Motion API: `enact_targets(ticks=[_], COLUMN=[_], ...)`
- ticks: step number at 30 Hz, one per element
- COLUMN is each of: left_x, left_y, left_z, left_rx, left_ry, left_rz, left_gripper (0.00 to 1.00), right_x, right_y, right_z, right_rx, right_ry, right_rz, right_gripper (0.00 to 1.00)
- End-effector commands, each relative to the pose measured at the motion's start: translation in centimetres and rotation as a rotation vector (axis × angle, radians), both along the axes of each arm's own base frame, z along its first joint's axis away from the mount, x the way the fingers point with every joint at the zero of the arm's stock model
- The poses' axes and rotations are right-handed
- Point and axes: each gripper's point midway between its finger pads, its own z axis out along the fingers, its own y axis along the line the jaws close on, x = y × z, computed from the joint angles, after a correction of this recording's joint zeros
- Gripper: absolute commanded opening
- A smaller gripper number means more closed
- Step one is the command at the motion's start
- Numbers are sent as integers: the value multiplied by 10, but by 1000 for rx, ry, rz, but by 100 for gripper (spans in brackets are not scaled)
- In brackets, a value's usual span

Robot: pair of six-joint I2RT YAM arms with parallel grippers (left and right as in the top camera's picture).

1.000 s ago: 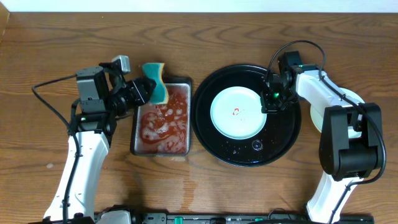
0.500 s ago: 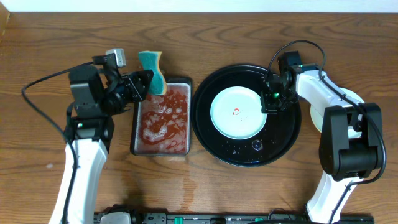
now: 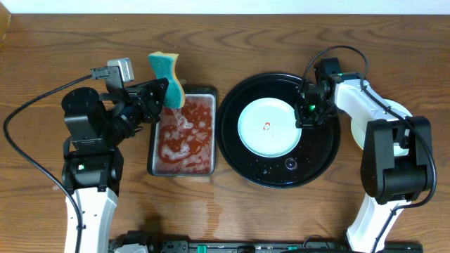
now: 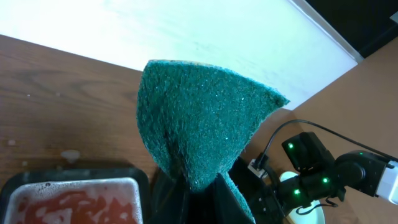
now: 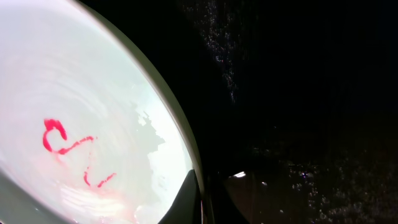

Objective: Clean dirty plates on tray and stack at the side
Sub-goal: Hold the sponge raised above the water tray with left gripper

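Green sponge (image 4: pixel 199 118): coarse, folded, pinched by left gripper (image 3: pixel 160 95)
Plate (image 3: pixel 271 128): smooth, round, red-smeared; rim pinched by right gripper (image 3: pixel 306 117)
Tray (image 3: pixel 318 163): glossy black, round

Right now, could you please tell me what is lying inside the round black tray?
One pale plate with a red smear at its centre, the right gripper at its rim, and water drops on the tray. Whatever lies under the plate is covered.

no text, label, brand or number can be read in any view. the red marks (image 5: pixel 65 149) at the middle of the plate (image 3: pixel 256 137) are loose squiggles, not letters or digits.
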Motion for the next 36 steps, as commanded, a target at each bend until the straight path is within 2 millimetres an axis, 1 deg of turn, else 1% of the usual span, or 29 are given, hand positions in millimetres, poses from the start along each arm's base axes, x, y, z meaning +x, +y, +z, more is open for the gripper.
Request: enact_targets(ticks=[1,25,28,31,36], left_x=[-1,0,2,5,12], left_y=[3,3,3,2,-7], left_z=[5,4,-2,-11,-36], left_rx=[22,28,26,23,19], left_ry=[-30,-30,-11,21,105], left_rz=[9,7,6,1,-24], left_gripper=[7,7,7,7,7], right_x=[-6,-6,-6,-6,-6], right_y=[-9,-8,-8,-9,-9], right_z=[-4,-4,-4,-4,-4], right_rx=[-56,-56,-56,-56,-56], right_ry=[8,8,8,8,8], right_rz=[21,21,21,21,21], right_gripper=[1,1,1,1,1])
